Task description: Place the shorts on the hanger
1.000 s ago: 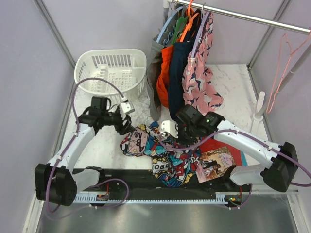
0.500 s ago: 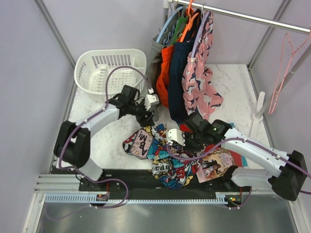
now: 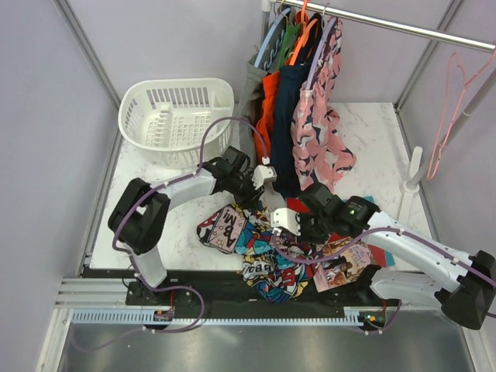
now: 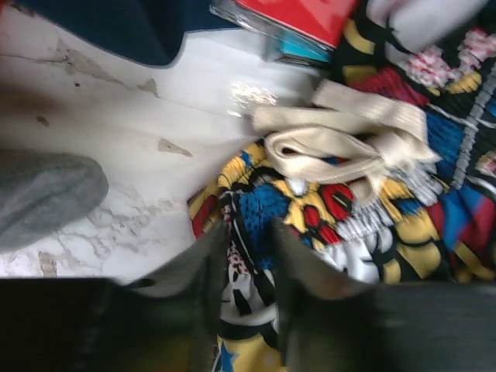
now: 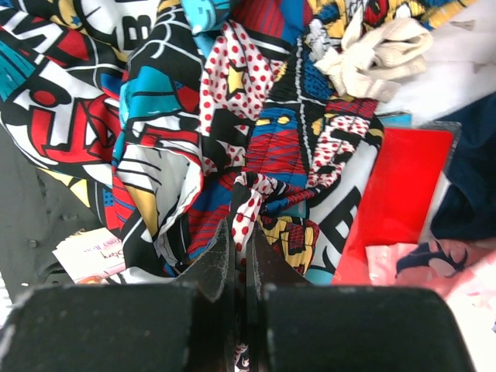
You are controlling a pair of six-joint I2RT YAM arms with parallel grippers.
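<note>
- Right claw [image 5: 240,232] is clenched on a pinched fold of the shorts [image 3: 252,252], right in the middle of the heap!
- The shorts, one pair, lie crumpled at the near edge of the table [image 3: 174,244], long axis running left to right, directly under both claws.
- Left claw [image 4: 249,229] is closing just beyond, fingers nearly together over the cloth's edge beside the cream drawstring [image 4: 341,147].
- Farther back: one white basket [image 3: 177,116], and at least four garments on the rail [image 3: 403,29].
- Farthest right, one pink hanger [image 3: 443,116] hangs well apart, up and right of the grip. The right arm is nearer, I judge.
</note>
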